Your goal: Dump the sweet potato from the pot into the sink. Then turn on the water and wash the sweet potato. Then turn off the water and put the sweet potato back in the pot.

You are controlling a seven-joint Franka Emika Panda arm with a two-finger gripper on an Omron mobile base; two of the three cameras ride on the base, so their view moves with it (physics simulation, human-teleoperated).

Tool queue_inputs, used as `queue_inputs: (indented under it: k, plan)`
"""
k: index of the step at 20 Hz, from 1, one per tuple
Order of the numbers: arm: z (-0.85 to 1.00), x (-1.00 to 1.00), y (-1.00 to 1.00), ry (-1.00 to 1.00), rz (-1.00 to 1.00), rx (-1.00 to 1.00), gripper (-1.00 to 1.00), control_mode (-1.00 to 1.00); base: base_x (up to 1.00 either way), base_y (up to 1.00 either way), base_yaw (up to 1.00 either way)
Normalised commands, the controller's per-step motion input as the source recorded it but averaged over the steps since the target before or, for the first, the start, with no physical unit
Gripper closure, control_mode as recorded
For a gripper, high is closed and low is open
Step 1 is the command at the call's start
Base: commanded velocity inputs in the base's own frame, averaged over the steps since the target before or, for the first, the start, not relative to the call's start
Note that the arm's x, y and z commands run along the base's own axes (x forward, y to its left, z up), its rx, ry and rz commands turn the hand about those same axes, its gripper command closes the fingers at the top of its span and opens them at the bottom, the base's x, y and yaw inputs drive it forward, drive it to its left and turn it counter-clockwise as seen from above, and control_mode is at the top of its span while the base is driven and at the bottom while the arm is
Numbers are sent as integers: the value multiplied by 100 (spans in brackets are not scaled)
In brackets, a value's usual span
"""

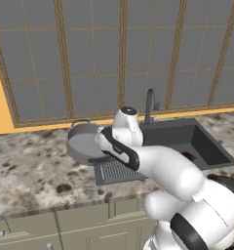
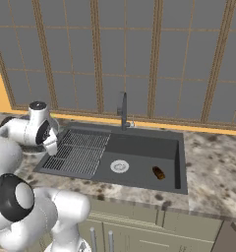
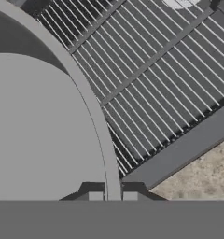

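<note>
Left base view shows the pot (image 1: pixel 85 141) at about nine o'clock of the sink (image 1: pixel 206 149), upright over the worktop just left of the ribbed draining grid (image 1: pixel 114 170) with its empty inside facing the camera. Hand view has the two fingers (image 3: pixel 112 195) clamped on the pot's thin rim, one tip on each side. Rigid metal held by its edge, it will probably want to swing. Further right stands the faucet (image 2: pixel 123 111) at twelve o'clock of the basin. The sweet potato (image 2: pixel 159 173) lies on the sink floor at three o'clock of the drain (image 2: pixel 119 167). Small, firm and rounded, it may roll; pinching across its middle looks safest. The right sink wall crowds that approach, and speckled worktop (image 2: pixel 213 167) lies beyond.
</note>
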Motion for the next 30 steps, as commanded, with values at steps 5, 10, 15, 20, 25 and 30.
queue_inputs:
  k: [5,10,15,20,25,30]
  plan:
    - [-50,42,79,26,0,-4,100,-100,0,0,0]
    - [-51,8,67,15,0,-7,100,-100,0,0,0]
    - [-47,-4,51,4,0,-6,100,-100,0,0,0]
    - [-56,0,14,9,-4,-4,100,-100,0,0,0]
    - [-14,-21,-1,1,-4,0,-100,-100,0,0,0]
    - [32,-69,-15,-7,0,0,-100,-100,0,0,0]
